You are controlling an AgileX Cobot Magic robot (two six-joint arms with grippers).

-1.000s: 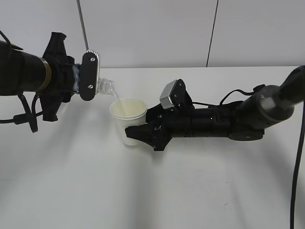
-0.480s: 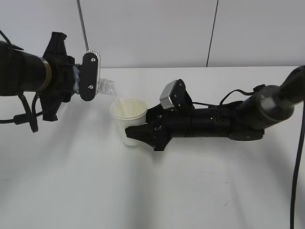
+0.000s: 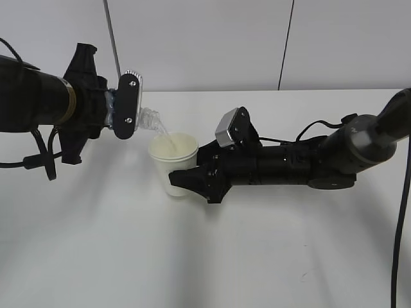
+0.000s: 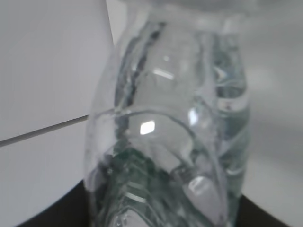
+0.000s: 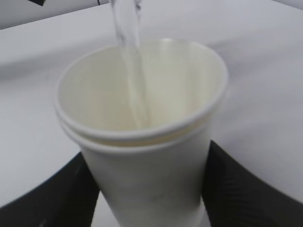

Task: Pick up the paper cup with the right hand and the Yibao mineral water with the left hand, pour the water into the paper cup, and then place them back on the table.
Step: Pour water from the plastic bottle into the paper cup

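Bottle (image 3: 146, 119) tipped steeper, clamped in left fingers (image 3: 126, 104); water streams into cup (image 3: 174, 160), gripped by right fingers (image 3: 186, 179).

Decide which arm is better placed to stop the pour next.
Left. Its fingers hold the tilted Yibao mineral water pouring into the paper cup; the right gripper only steadies it.

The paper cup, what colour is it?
Cream-white, plain, no print; the paper cup shows best in the right wrist view.
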